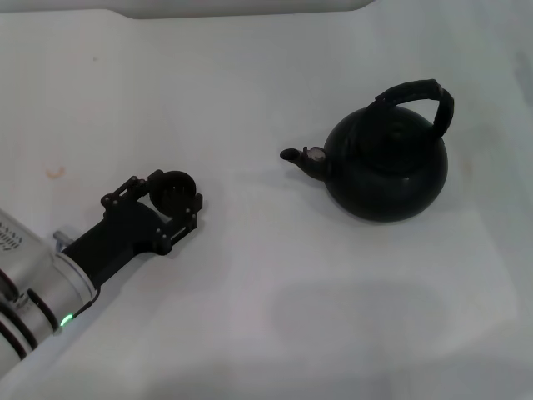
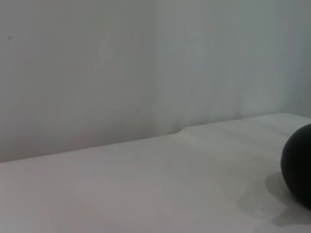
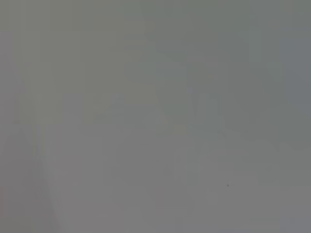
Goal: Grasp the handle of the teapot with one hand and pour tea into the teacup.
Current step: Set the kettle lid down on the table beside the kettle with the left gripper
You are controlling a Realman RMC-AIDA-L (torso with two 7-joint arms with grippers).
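The black teapot stands upright on the white table at the right of the head view, its spout with a silvery cap pointing left. Its ribbed black handle arches over the top. The tiny dark teacup sits on the table at the left, between the fingers of my left gripper, which close around it. A dark rounded body, apparently the teapot, shows in the left wrist view. No tea is visible. My right gripper is out of view, and the right wrist view shows only plain grey.
The white table spreads around both objects, with a wide gap between the cup and the spout. A pale wall stands behind the table's far edge. A faint orange stain marks the table at the left.
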